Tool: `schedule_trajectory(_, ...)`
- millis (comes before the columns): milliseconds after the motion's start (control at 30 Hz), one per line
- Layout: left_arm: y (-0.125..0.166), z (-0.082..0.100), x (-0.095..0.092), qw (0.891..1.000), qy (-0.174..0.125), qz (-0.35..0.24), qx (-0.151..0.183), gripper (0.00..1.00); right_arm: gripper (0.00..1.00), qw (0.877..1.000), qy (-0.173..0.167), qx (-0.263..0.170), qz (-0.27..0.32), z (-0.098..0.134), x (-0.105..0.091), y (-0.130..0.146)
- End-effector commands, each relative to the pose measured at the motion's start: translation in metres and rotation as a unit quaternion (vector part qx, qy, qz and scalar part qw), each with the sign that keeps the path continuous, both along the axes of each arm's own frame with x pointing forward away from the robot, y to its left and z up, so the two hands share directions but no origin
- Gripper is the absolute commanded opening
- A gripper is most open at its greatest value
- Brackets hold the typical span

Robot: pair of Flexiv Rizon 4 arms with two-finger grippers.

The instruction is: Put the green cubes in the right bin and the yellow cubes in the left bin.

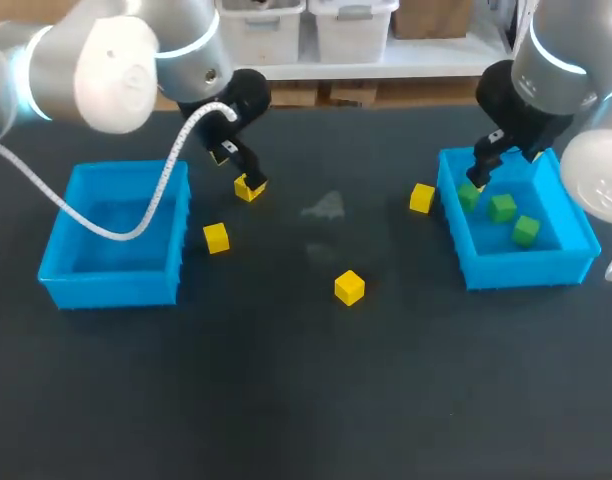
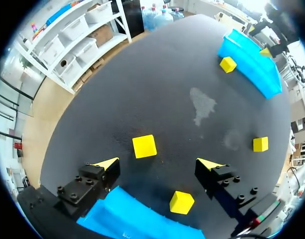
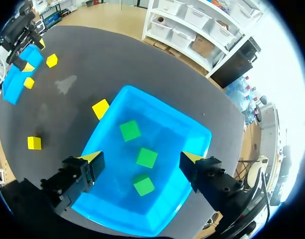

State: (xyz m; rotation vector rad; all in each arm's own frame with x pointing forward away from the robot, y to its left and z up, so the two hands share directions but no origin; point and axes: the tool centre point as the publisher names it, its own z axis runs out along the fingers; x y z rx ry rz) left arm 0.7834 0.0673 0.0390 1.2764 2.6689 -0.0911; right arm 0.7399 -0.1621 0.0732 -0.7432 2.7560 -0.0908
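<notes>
While the left gripper [image 2: 157,167] is hanging spread wide and holding nothing, the nearest yellow cube [image 2: 144,146] is sitting on the bench [image 2: 157,89] just ahead of its fingers rather than squarely between them, and is lying turned a little against their line. I am judging that a straight drop and squeeze is risking a catch on the cube's corners, which could be twisting it out or skidding it away. A second yellow cube [image 2: 181,202] is lying back under the gripper beside the left bin [image 2: 132,219], where a low finger is risking a knock. The right gripper [image 3: 141,158] is also standing spread and empty, with three green cubes [image 3: 129,130] lying in the right bin [image 3: 192,129] below it. Another yellow cube [image 3: 100,108] is resting just outside that bin's wall; reaching for it is risking a strike on the wall.
</notes>
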Motion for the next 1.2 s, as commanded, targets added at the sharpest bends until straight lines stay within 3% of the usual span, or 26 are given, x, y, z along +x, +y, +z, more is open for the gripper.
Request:
schedule_trajectory(33, -0.005, -0.011, 0.009, 0.999, 0.032, -0.002, 0.036, 1.0, 1.0, 1.0, -0.002, 0.0, 0.0, 0.0, -0.002, 0.0)
schedule_trajectory(733, -0.01, -0.043, 0.022, 0.997, 0.054, 0.0, 0.057, 1.0, 1.0, 1.0, -0.002, 0.0, 0.0, 0.0, -0.002, 0.0)
schedule_trajectory(767, -0.009, -0.045, 0.022, 0.997, 0.053, 0.0, 0.057, 0.64, 1.0, 1.0, -0.002, 0.0, 0.0, 0.0, -0.002, 0.0)
schedule_trajectory(800, -0.009, -0.046, 0.023, 0.997, 0.052, 0.002, 0.058, 0.41, 1.0, 1.0, -0.002, 0.0, 0.0, 0.0, -0.002, 0.0)
schedule_trajectory(833, -0.008, -0.046, 0.023, 0.997, 0.05, 0.004, 0.06, 0.06, 1.0, 1.0, -0.002, 0.0, 0.0, 0.0, -0.002, 0.0)
schedule_trajectory(867, -0.008, -0.046, 0.023, 0.997, 0.049, 0.005, 0.061, 0.0, 1.0, 1.0, -0.002, 0.0, 0.0, 0.0, -0.002, 0.0)
schedule_trajectory(1200, -0.004, -0.048, 0.026, 0.997, 0.038, 0.015, 0.064, 0.0, 1.0, 1.0, -0.002, 0.0, 0.0, 0.0, -0.002, 0.0)
